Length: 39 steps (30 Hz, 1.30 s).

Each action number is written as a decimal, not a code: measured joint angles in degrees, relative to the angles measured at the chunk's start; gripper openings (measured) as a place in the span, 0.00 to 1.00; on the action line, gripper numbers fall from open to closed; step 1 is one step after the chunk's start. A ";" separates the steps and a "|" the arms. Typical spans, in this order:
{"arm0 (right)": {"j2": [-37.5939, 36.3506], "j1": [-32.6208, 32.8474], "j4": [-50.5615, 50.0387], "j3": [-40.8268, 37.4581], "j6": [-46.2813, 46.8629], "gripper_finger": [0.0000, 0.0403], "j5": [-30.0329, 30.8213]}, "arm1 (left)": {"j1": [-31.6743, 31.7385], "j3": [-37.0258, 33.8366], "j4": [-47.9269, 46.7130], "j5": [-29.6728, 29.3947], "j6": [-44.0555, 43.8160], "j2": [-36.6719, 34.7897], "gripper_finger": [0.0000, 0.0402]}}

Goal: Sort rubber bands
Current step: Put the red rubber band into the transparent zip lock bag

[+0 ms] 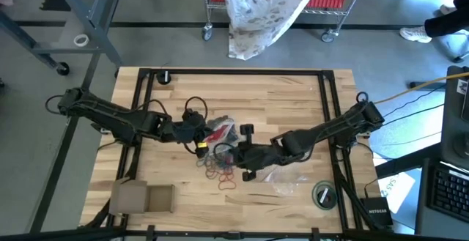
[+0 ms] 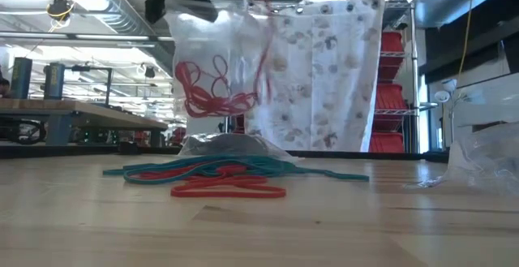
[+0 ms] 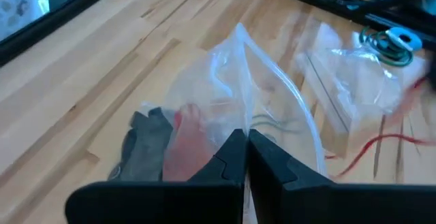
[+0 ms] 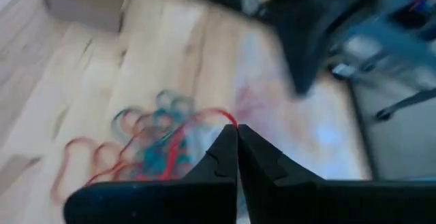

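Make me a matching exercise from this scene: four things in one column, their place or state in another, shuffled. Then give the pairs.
Things:
1. left gripper
2. right gripper
3. pile of rubber bands
4. cardboard box

States:
A. loose on the table
B. shut on a red rubber band
C. near the table's front left corner
D. shut on the clear plastic bag

Pairs: 1-D, 2-B, 3-A, 4-C

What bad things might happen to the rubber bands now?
The right gripper pinches one red band that still trails into the pile, so it might drag others along or snap free. The left gripper grips the bag only by an edge; a slip could spill the red bands inside.
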 joint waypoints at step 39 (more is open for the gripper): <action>0.11 -9.75 -1.73 10.88 -15.40 0.01 -4.53 | -0.75 0.00 5.76 2.72 -3.76 -1.34 0.00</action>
